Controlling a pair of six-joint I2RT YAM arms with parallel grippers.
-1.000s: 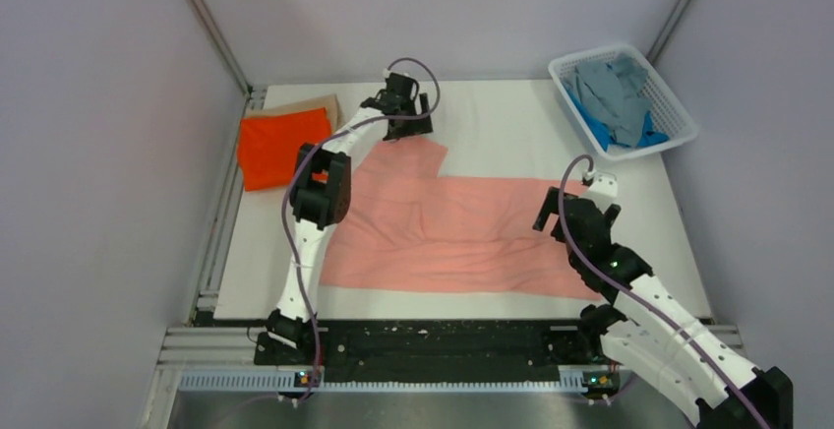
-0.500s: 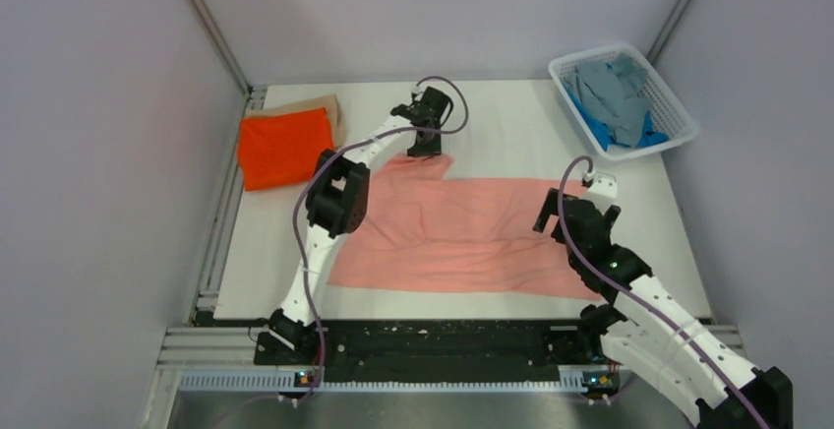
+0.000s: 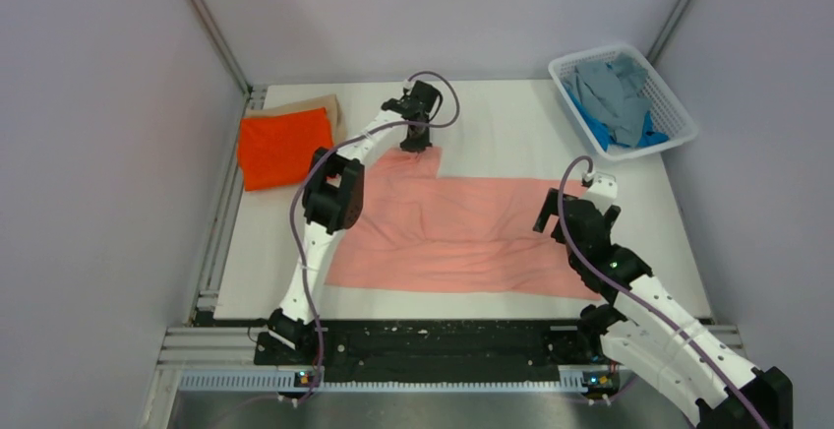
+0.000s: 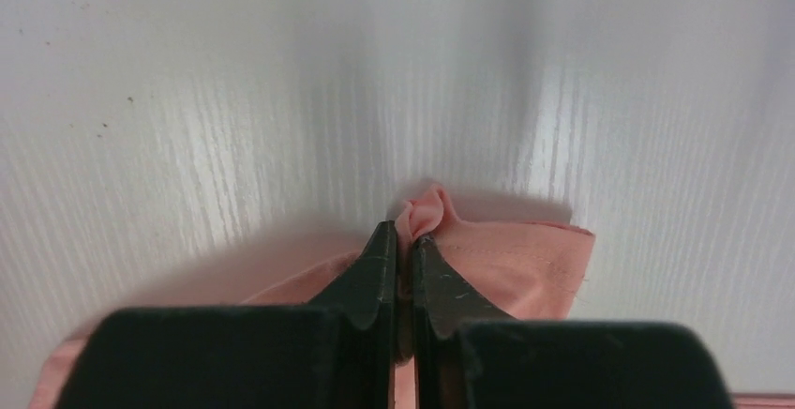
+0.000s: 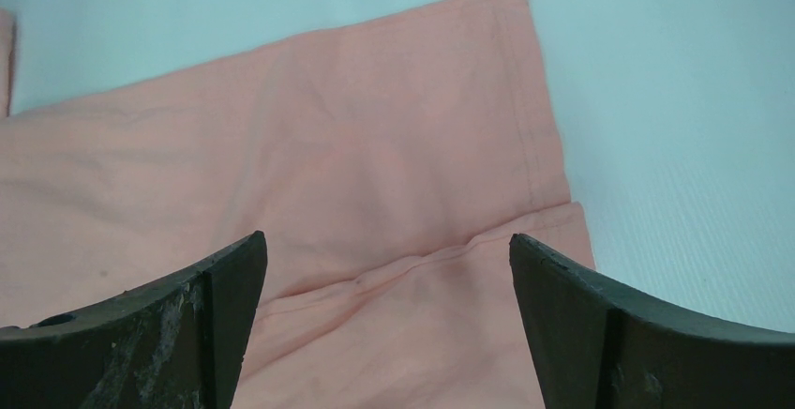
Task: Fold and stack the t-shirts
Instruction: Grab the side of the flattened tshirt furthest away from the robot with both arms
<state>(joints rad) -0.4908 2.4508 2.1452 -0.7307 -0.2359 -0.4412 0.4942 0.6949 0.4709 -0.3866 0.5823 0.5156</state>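
Lying flat across the middle of the table [image 3: 511, 124], the salmon pink t-shirt [image 3: 462, 227] is seen spread out with light wrinkles. A flap juts from its far left part. A small fold at the far edge of that flap is pinched between the pressed-together fingers of the left gripper [image 4: 401, 240], and a nub of cloth is pushed up past the tips. The right gripper [image 5: 389, 249] is held over the shirt's right end with its fingers spread wide and nothing between them. At the far left corner a folded orange t-shirt [image 3: 283, 146] is laid on a tan t-shirt [image 3: 305, 106]. At the far right, a grey t-shirt [image 3: 612, 90] and a blue t-shirt [image 3: 598, 132] are crumpled together in a white mesh basket [image 3: 679, 114].
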